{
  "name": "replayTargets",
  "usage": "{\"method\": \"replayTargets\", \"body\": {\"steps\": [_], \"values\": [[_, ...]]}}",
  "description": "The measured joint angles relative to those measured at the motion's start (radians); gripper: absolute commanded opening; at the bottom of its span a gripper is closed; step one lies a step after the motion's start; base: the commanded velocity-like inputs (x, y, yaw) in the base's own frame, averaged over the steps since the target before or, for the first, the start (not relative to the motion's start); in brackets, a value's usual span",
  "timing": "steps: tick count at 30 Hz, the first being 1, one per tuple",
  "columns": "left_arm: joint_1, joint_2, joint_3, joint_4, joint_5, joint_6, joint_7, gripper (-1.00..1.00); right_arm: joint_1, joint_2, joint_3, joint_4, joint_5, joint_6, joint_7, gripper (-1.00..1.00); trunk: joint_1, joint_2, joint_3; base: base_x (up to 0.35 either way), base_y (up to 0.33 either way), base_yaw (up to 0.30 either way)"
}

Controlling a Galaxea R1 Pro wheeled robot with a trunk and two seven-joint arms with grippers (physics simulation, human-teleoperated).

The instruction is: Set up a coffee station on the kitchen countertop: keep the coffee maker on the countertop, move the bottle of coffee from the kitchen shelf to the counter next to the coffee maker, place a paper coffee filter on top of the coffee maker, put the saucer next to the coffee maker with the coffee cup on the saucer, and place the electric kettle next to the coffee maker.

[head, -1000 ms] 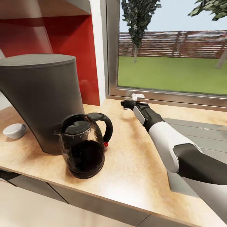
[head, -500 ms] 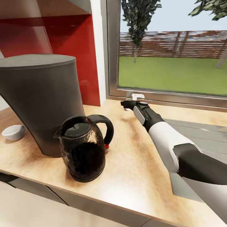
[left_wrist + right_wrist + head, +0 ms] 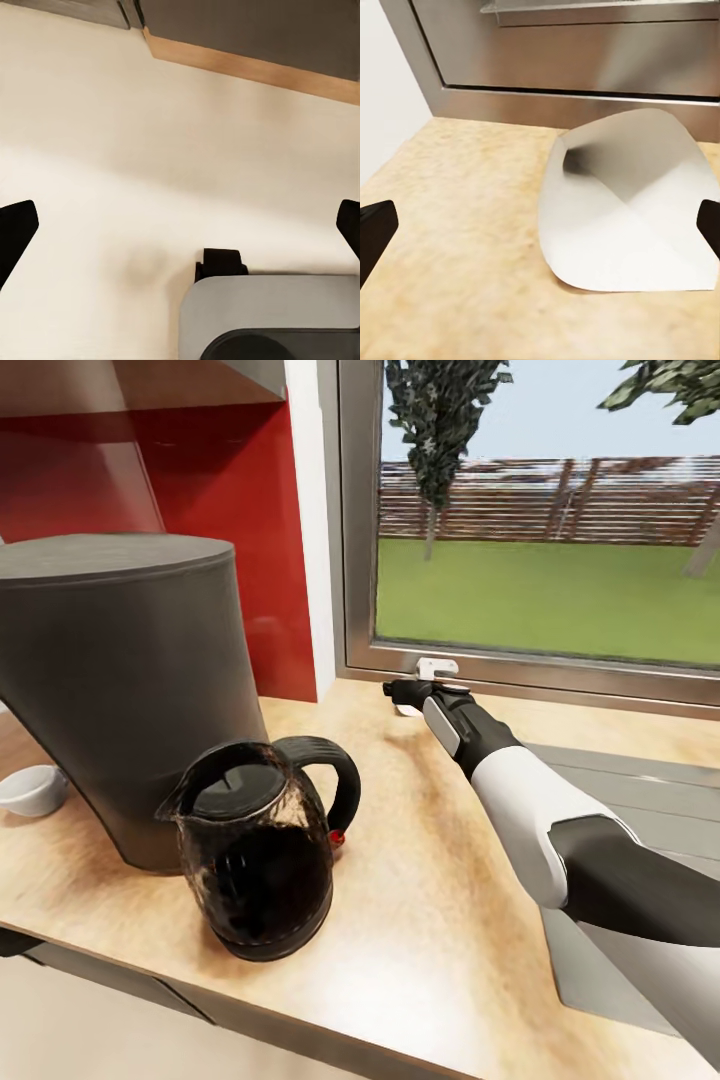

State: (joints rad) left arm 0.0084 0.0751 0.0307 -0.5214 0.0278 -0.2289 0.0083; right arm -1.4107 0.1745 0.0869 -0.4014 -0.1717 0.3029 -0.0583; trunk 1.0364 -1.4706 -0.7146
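Observation:
The tall dark grey coffee maker (image 3: 130,690) stands on the wood-grain kitchen countertop (image 3: 430,880) at the left. The smoky electric kettle (image 3: 255,850) sits right in front of it, handle to the right. A small white coffee cup (image 3: 30,790) lies at the far left edge. My right gripper (image 3: 400,693) reaches to the window sill. In the right wrist view the right gripper (image 3: 540,229) is open, and the paper coffee filter (image 3: 630,210) lies flat on the countertop between its fingertips. My left gripper (image 3: 180,232) hangs open over the floor. The bottle of coffee and the saucer are out of view.
A red backsplash (image 3: 200,460) rises behind the coffee maker. A metal-framed window (image 3: 540,660) with a white latch (image 3: 437,667) runs along the back. A grey sink surface (image 3: 640,800) lies to the right. Grey cabinet fronts (image 3: 247,30) show above beige floor (image 3: 150,150).
The head camera has shifted, so the kettle, coffee maker and cup sit slightly lower and further left in the picture. The right arm has held its place at the sill.

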Motion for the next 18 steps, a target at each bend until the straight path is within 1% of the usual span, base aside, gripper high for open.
{"method": "replayTargets", "body": {"steps": [7, 18], "values": [[0.000, 0.000, 0.000, 0.000, 0.000, 0.000, 0.000, 1.00, 0.001, 0.000, 0.000, 0.001, -0.001, 0.000, 0.000, 1.00, 0.000, 0.000, -0.001, 0.007, 0.000, 0.010], [0.000, 0.000, 0.000, 0.000, 0.000, 0.000, 0.000, 1.00, 0.001, 0.000, 0.001, 0.002, -0.003, 0.000, -0.001, 1.00, 0.000, 0.000, -0.013, 0.000, 0.000, 0.130]]}}
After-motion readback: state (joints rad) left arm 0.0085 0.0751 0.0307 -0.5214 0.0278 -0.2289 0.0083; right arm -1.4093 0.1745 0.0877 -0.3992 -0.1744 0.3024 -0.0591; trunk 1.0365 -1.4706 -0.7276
